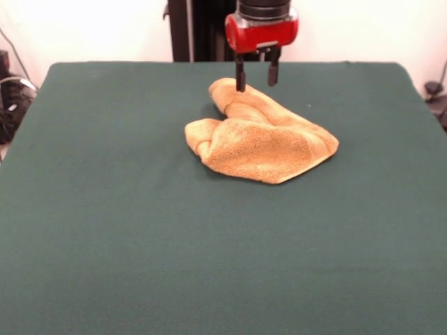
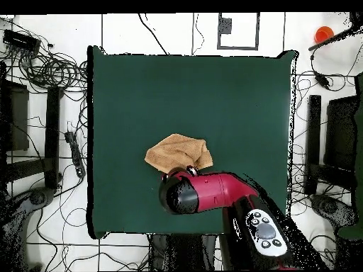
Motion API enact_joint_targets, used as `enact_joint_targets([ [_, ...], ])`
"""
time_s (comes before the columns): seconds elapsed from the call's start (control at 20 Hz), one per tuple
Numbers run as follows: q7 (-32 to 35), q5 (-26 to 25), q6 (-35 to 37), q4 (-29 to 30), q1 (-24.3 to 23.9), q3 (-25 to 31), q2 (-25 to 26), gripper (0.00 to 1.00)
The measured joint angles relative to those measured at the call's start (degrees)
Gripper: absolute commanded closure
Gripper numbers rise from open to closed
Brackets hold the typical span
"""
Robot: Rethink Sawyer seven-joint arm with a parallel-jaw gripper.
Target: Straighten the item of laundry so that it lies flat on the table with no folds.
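Dark green cloth covered the wide worktop (image 1: 105,230), and toward its robot side the golden-tan terry towel (image 1: 262,143) lay bunched and folded over itself. Above its far corner hung the red-and-black claw (image 1: 256,78), fingers apart, holding nothing. Unfolding looked barely begun; next, probably, a pinch on that corner.

Front view: set low across the table (image 1: 105,230), facing the pedestal at 12 o'clock, close enough to crop the near edge. Overhead view: looking straight down from high up, base at 6 o'clock, whole table (image 2: 142,92) plus surrounding floor. Shared: the green tabletop.
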Motion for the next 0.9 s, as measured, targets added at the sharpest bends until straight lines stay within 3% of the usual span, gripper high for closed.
enact_joint_targets([
  [0.9,0.0,-3.3,0.0,-3.2,2.5,-0.3,0.2,0.0],
])
